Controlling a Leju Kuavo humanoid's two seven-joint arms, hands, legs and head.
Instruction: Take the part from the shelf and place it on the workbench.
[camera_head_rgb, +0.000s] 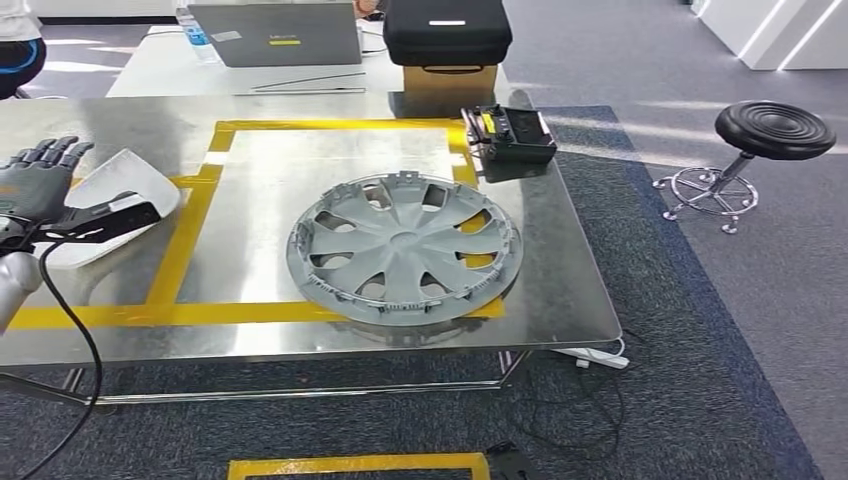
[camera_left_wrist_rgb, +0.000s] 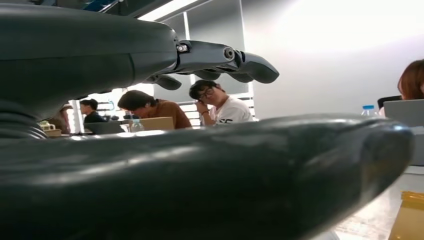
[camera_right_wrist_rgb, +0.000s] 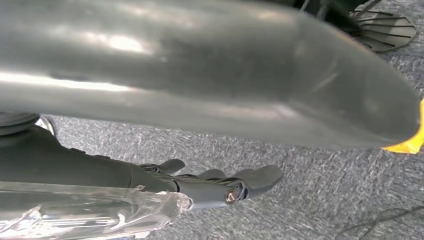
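Already at the far left, the left hand (camera_head_rgb: 35, 185) is hovering over the tabletop (camera_head_rgb: 560, 270) edge at about nine o'clock, fingers straight and spread apart, holding nothing that can be made out; in its wrist view the fingers (camera_left_wrist_rgb: 235, 62) are reaching out flat over the thick thumb. Just to the hand's three o'clock side, a white curved part (camera_head_rgb: 115, 195) is lying on the metal, touching or nearly touching the hand, with a black strip (camera_head_rgb: 110, 217) crossing it; whether this white piece is the task's part cannot be told for sure. Moving rightward, a grey hubcap (camera_head_rgb: 403, 248) is lying flat near the centre, overlapping the lower right corner of the yellow tape frame (camera_head_rgb: 190, 230); being round, it is offering no long axis. If the hubcap is the delivered part, placing looks done; the left hand is by far the nearer of the two only to the white piece. At about one o'clock a black device with a yellow label (camera_head_rgb: 510, 133) is sitting at the frame's corner, with a black case on a cardboard box (camera_head_rgb: 447, 45) and a laptop (camera_head_rgb: 275, 32) behind. At far right a black stool (camera_head_rgb: 765, 140) is standing on grey carpet. The right hand (camera_right_wrist_rgb: 220, 182) is hanging over that carpet, fingers loosely extended, gripping nothing visible.
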